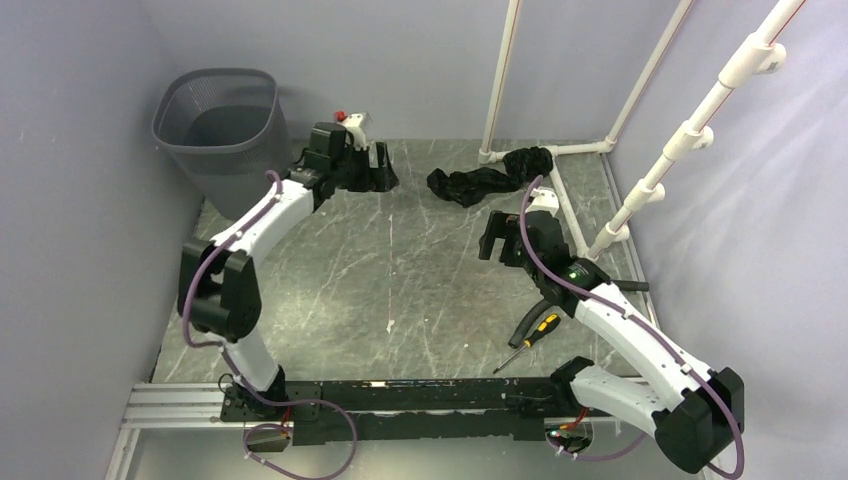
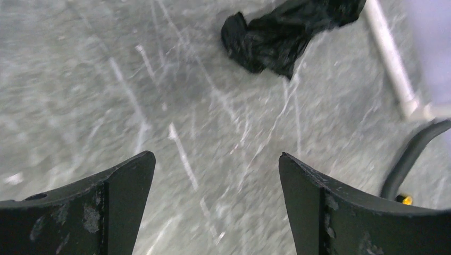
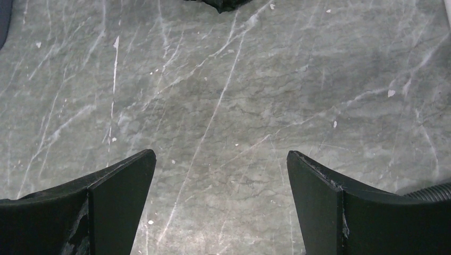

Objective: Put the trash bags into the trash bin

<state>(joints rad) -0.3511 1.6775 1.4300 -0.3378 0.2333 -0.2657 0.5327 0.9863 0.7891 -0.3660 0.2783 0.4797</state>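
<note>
Both claws, left gripper [image 2: 217,159] and right gripper [image 3: 220,154], gape wide and empty; we're pre-grasp and next must reach the crumpled trash bags [image 1: 488,178], then the trash bin [image 1: 228,165].

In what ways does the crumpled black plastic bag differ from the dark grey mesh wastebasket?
The crumpled glossy black plastic bag is soft, wrinkled film; the dark grey plastic mesh wastebasket is a stiff grid. The bag lies low in a heap at the far right, by the white pipes; the wastebasket stands upright in the far left corner. Both sit at the far side, and neither is held.
</note>
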